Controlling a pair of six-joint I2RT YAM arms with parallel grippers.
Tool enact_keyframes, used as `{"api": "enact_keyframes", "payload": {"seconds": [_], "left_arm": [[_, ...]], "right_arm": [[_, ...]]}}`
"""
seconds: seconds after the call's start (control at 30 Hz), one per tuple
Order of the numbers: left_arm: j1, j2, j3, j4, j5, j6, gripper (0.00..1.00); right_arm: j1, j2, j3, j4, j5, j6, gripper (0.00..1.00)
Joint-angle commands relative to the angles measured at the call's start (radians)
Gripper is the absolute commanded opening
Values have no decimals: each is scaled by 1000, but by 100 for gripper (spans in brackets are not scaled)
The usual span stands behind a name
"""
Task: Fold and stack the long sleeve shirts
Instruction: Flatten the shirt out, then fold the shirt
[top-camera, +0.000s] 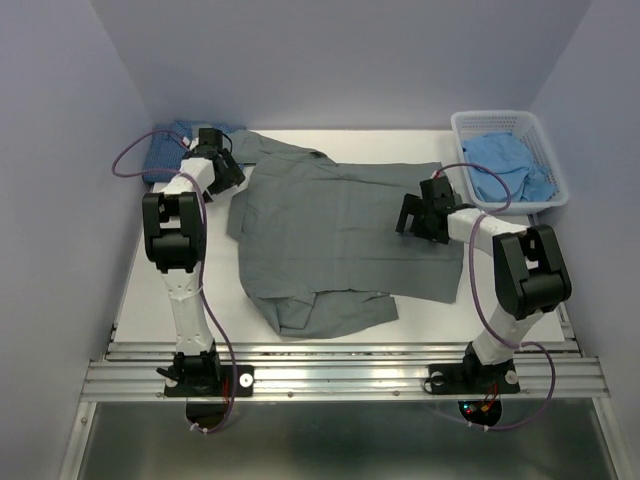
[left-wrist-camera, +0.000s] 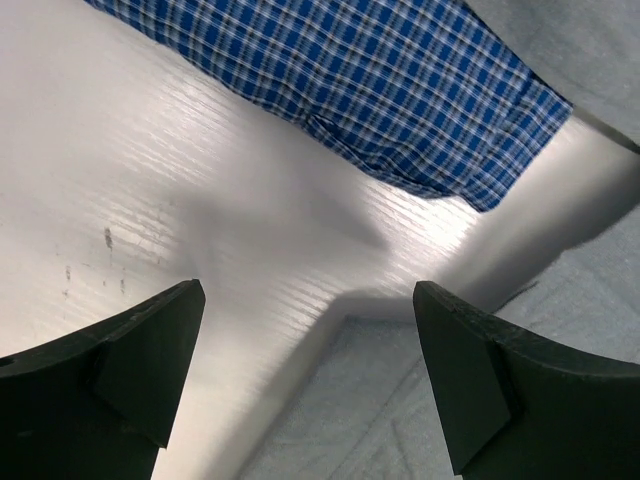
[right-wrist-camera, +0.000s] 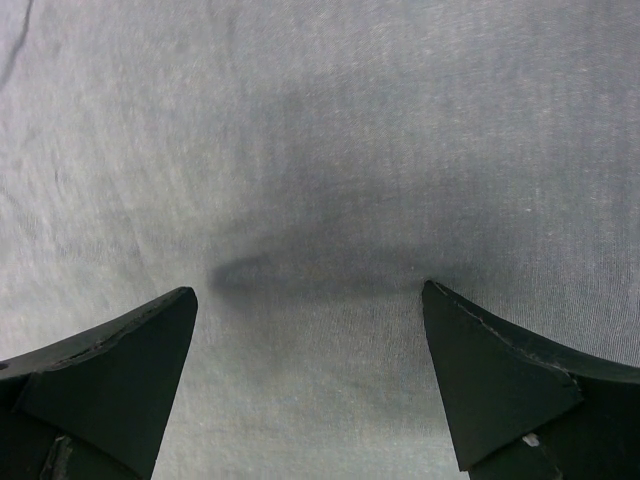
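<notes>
A plain grey long sleeve shirt (top-camera: 330, 240) lies spread across the middle of the white table (top-camera: 150, 290), its lower edge bunched. My left gripper (top-camera: 223, 166) hangs open over bare table by the shirt's left edge. In the left wrist view the open gripper (left-wrist-camera: 310, 345) frames bare table and a grey cloth edge (left-wrist-camera: 400, 420). A folded blue checked shirt (left-wrist-camera: 380, 90) lies just beyond, at the back left (top-camera: 165, 150). My right gripper (top-camera: 412, 215) hovers open over the grey shirt's right part. Only grey cloth (right-wrist-camera: 320, 150) shows below this gripper (right-wrist-camera: 310, 335). A pale blue shirt (top-camera: 510, 165) lies crumpled in the basket.
A white lattice basket (top-camera: 545, 135) stands at the back right corner. Grey-lilac walls close the table in on three sides. A metal rail (top-camera: 340, 375) with both arm bases runs along the near edge.
</notes>
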Motion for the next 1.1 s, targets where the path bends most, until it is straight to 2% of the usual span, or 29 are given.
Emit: {"api": "enact_keyframes", "payload": {"seconds": [0.0,0.1,0.23,0.4,0.53,0.67,0.73,0.83,0.87,0.9,1.0,1.07], "left_arm": [[-34,-150,2,23,0,21,99],[-75,-293,-116,41,2,-9,99],[-140,-502,-386,83,35,-64,99],[-204,-803,-637,-21,34,-159,99],[-264,-1022,-888,-104,129,-221,99],[-377,-1271,-1012,-190,280,-313,99],[-431,-1338,-1051,-213,322,-360,99],[-572,-1436,-1119,-219,371,-504,99],[-659,-1467,-1141,-198,382,-547,99],[-702,-1476,-1182,-181,385,-624,99],[-837,-1463,-1223,-99,373,-695,99],[-884,-1412,-1214,-74,329,-721,99]], "right_arm": [[-11,-47,-14,-91,-70,-103,100],[-11,-136,7,-98,-53,-105,100],[-11,-262,-31,-120,-36,-62,100],[-11,-448,-153,-207,37,67,100],[-11,-596,-249,-282,79,139,100],[-11,-682,-301,-365,79,183,100],[-11,-691,-321,-384,66,199,100],[-11,-696,-347,-393,53,231,100],[-11,-697,-365,-394,51,242,100],[-11,-700,-373,-394,50,246,100],[-11,-728,-400,-399,48,265,100],[-11,-751,-411,-399,36,280,100]]}}
